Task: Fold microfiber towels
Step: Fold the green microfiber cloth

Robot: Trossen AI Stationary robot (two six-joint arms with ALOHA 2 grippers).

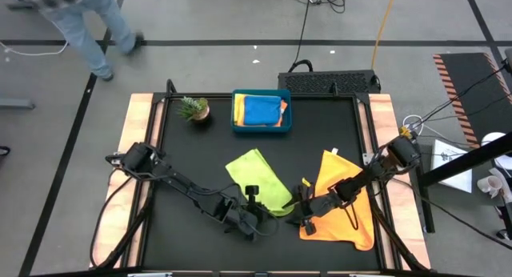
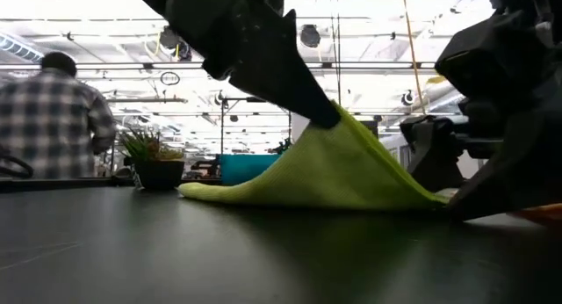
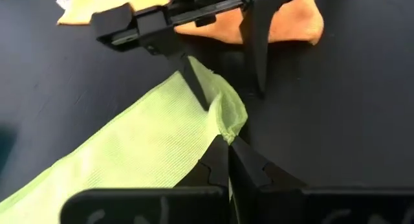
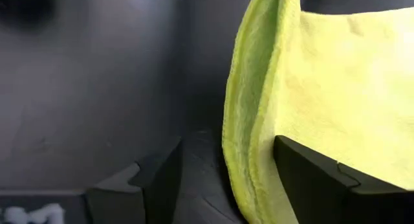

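- Left claw (image 1: 258, 221) is clamped shut on a corner of the lime green towel (image 1: 260, 181); you hold that corner pinched so it can be lifted and carried over for a fold.
- In the left wrist view your fingertips (image 3: 228, 158) meet right on the bunched corner, so the grip looks thin; a fast pull might slip it.
- Right claw (image 1: 305, 203) stands wide open just beside the same towel, jaws straddling its raised edge in the right wrist view, one finger (image 4: 317, 179) on either side, nothing pinched yet.
- You likely have it there to take a second corner, so both near corners travel together and the fold stays square.
- From table height the towel rises like a tent to the pinched corner, rest of it lying flat on the table (image 1: 176, 141).
- Orange towel (image 1: 344, 201) lies spread under the right arm, near the right edge, waiting its turn.
- Tray (image 1: 237, 126) at the back holds a blue towel (image 1: 261, 110) with yellow and orange showing beside it.
- Potted plant (image 1: 194, 109) sits left of the tray, well clear of the work.
- A person (image 2: 48, 119) stands beyond the table, not involved.
- Judged stage: second fold of the green towel just starting.
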